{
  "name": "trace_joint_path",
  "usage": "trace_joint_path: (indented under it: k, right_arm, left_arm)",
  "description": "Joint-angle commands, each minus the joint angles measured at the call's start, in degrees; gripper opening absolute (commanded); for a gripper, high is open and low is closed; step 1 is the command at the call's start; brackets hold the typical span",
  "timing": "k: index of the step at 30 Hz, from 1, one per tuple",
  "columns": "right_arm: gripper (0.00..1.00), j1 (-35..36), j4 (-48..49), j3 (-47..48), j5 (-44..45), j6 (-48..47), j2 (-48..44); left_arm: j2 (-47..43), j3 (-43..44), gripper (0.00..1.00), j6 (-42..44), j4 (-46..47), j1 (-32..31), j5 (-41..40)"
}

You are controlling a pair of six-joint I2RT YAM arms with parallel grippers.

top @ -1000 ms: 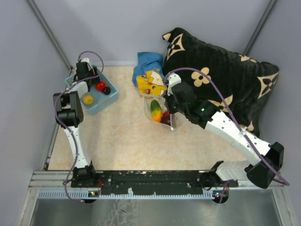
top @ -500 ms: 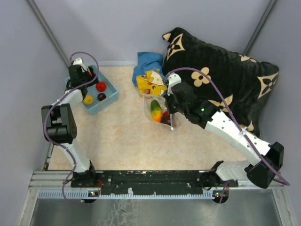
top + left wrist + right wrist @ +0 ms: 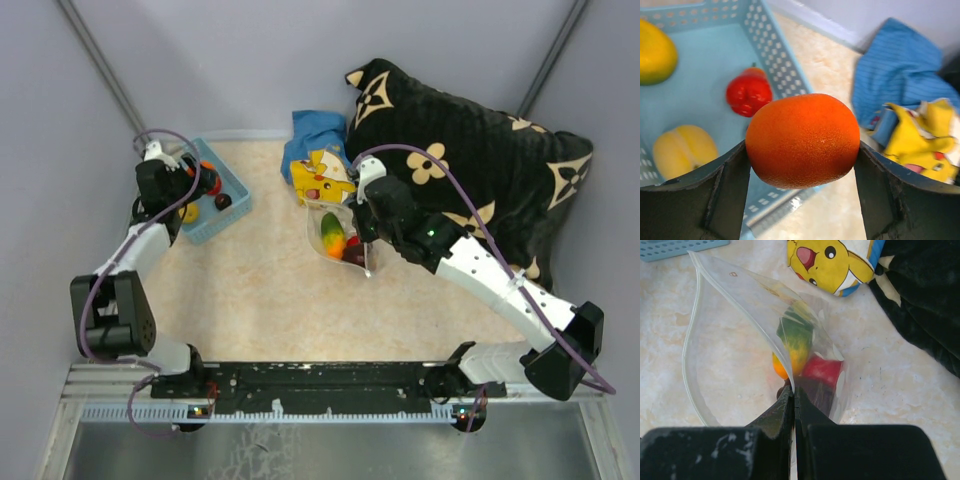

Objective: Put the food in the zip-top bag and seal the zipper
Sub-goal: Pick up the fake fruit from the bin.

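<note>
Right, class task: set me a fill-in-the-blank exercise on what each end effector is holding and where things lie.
1. The left end effector is shut on an ____ toy fruit.
2. A red fruit lies in the light ____ basket.
3. The right end effector is shut on the mouth edge of the zip-top bag, which lies beside a ____ cartoon plush.
Missing words: orange, blue, yellow.
</note>
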Motion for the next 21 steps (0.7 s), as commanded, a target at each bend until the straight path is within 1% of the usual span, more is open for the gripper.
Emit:
trace_joint_path:
  k: [1, 6, 11, 16, 21]
  right_arm:
    - [0.00, 0.5, 0.6, 3.3, 1.5, 0.4, 0.1]
    - [0.00, 0.5, 1.0, 3.2, 1.1, 0.8, 0.4]
    - [0.00, 0.5, 1.0, 3.7, 0.8, 1.0, 0.8]
    - [0.00, 0.5, 0.9, 3.8, 0.9, 1.2, 0.8]
    - [0.00, 0.6, 0.7, 3.9, 0.5, 1.5, 0.6]
  left_arm:
    - [-9.1, -2.8, 0.51, -3.7, 0.8, -2.1, 6.0]
    - [-17.0, -7.2, 0.50, -5.1, 0.1, -6.8, 10.0]
    - [-24.0, -11.7, 0.51, -5.4, 0.8, -14.2, 10.5]
    - [-29.3, -13.5, 0.51, -4.8, 1.2, -19.5, 13.3]
    - [-32.7, -13.9, 0.51, -3.2, 1.9, -23.8, 17.0]
